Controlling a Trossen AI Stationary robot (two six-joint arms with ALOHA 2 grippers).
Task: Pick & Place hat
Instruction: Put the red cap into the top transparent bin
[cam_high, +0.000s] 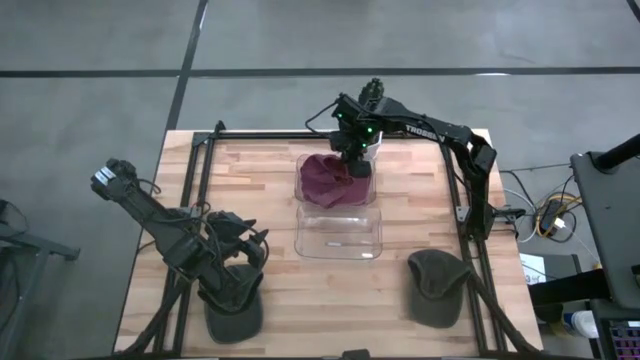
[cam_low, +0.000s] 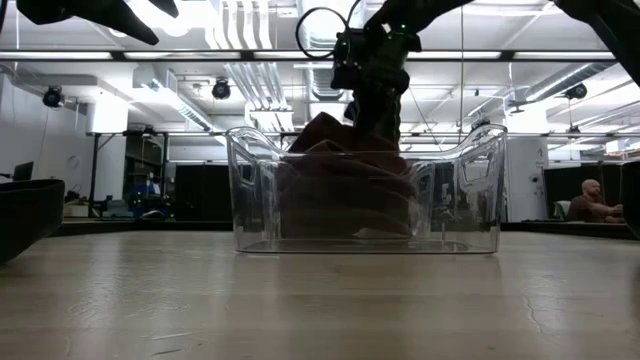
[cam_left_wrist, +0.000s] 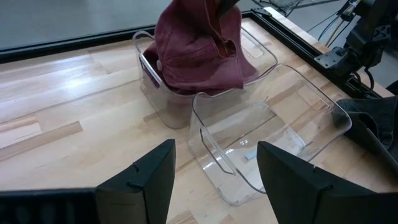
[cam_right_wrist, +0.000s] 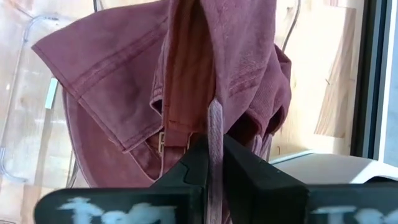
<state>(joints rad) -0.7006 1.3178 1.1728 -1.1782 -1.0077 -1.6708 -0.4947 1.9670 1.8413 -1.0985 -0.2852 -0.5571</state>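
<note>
We have the right tool (cam_right_wrist: 212, 163) pinched nearly closed on a fold of the limp maroon hat (cam_right_wrist: 186, 74), which droops below it into the bin (cam_high: 303, 170).

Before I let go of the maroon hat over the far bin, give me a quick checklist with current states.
1. Right hand grips the maroon hat: ok, a fold of cloth is pinched between its fingers.
2. Hat over the far clear bin: ok.
3. Hat fully inside the bin: not ok, cloth hangs over the rim.
4. Near clear bin free of hats: ok.
5. Left hand clear of both bins: ok, open, held back over the table.
6. Dark hats out of the way: ok.
</note>
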